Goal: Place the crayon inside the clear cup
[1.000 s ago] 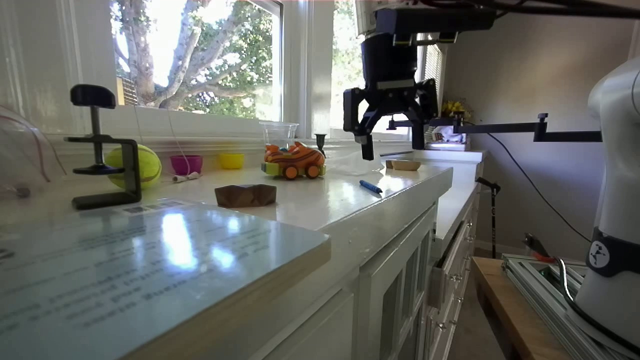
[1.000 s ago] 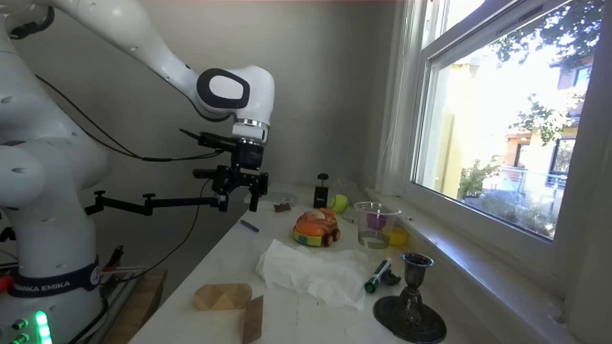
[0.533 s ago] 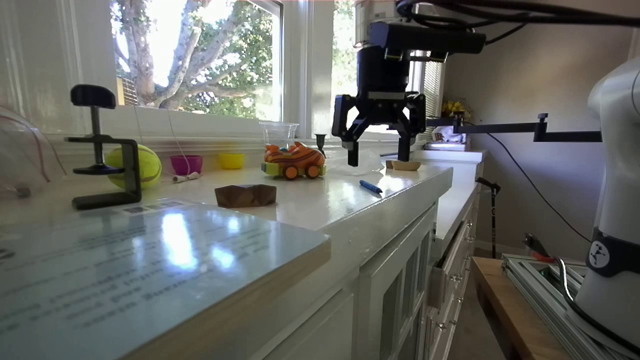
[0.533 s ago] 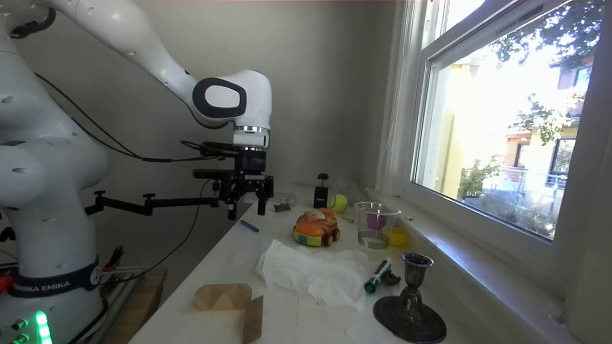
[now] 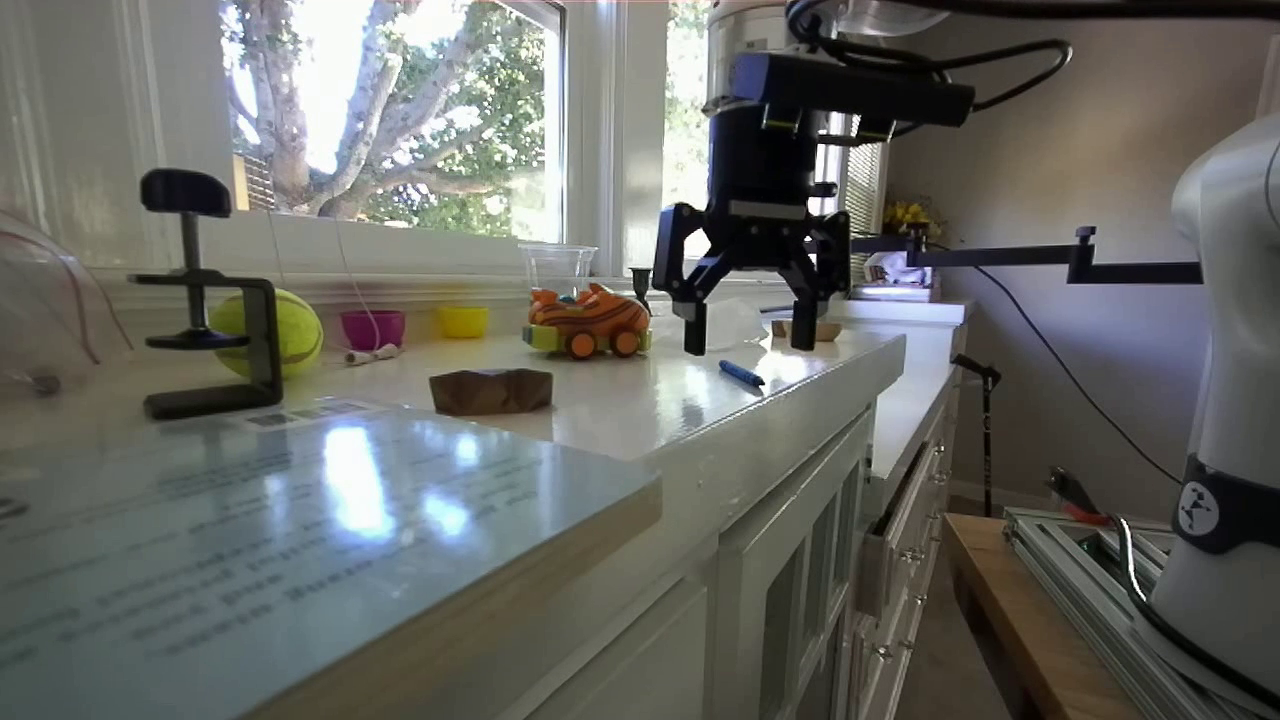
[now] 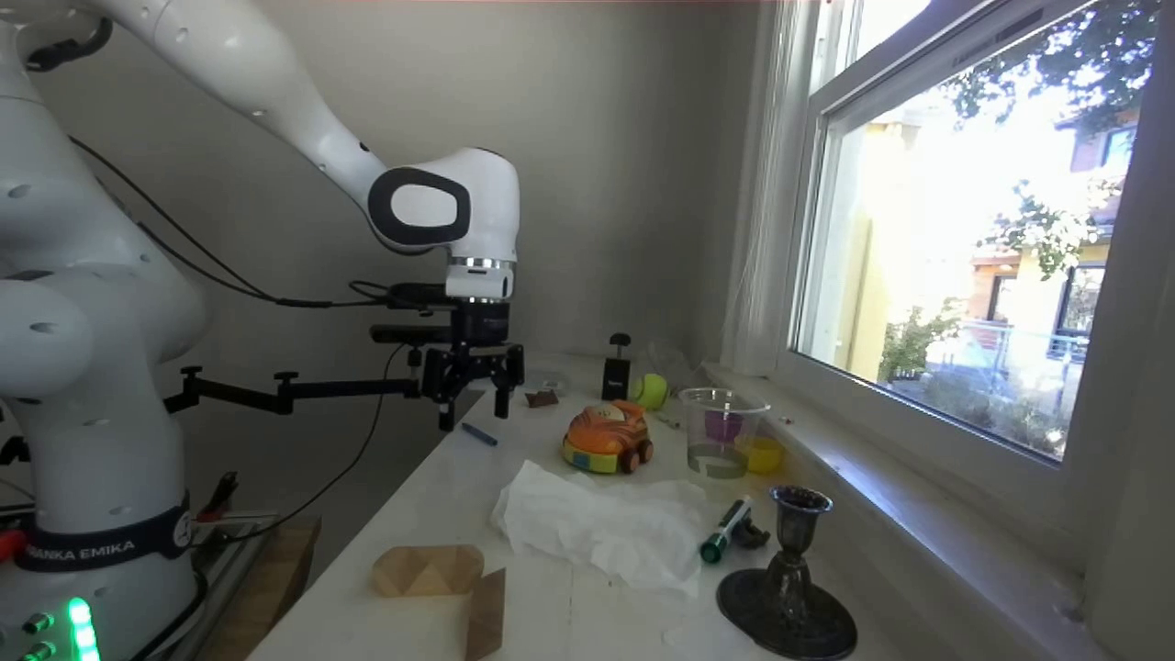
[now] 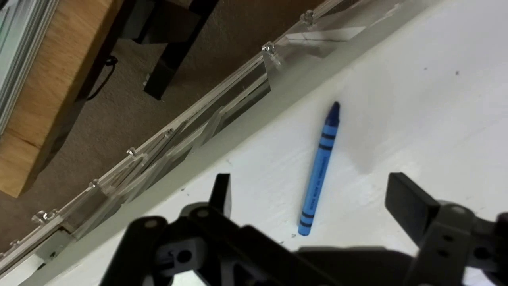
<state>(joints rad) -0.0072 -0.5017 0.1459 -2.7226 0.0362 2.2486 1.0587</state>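
Note:
The blue crayon lies on the white counter close to its front edge. It also shows in both exterior views. My gripper is open and empty, pointing down. In the wrist view the crayon's blunt end lies between the two fingers, touching neither. In the exterior views the gripper hangs a little above the crayon. The clear cup stands upright by the window sill; in an exterior view the cup is partly hidden behind the orange toy car.
The orange toy car stands between crayon and cup. A white tissue, green marker and dark candlestick are on the counter. A yellow cup is beside the clear cup. A brown block and black clamp stand farther along.
My gripper has come down toward the crayon, turning slightly and shifting a little left in an exterior view. It has stayed open. The crayon and cup have not moved.

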